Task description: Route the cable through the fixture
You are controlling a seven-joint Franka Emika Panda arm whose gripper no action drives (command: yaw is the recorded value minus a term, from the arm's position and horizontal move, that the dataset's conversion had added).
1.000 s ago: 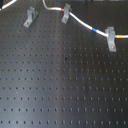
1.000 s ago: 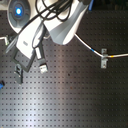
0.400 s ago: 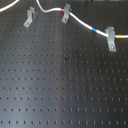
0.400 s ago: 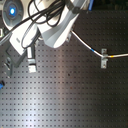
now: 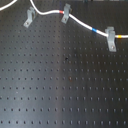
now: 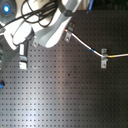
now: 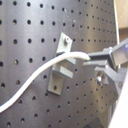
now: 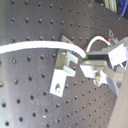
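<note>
Black perforated breadboard fills the first exterior view as the table (image 5: 65,90), with three grey clip fixtures along its far edge: one at eleven o'clock (image 5: 29,17), one at twelve (image 5: 64,14), one at two (image 5: 111,39). The white cable (image 5: 82,24) runs through the twelve and two o'clock clips and arrives at the eleven o'clock one.

In the second exterior view the white arm (image 6: 47,30) hangs over the ten o'clock corner, hiding the clip there; the cable (image 6: 87,46) sags toward the clip at three o'clock (image 6: 104,57).

In the first wrist view the end effector (image 7: 97,62) pinches the cable (image 7: 40,80) narrowly, right at the clip's (image 7: 60,65) slot.

The second wrist view shows the same grip (image 8: 92,60) beside the clip (image 8: 64,70). That cable looks light and limp; I'd hold it close to the clip.
</note>
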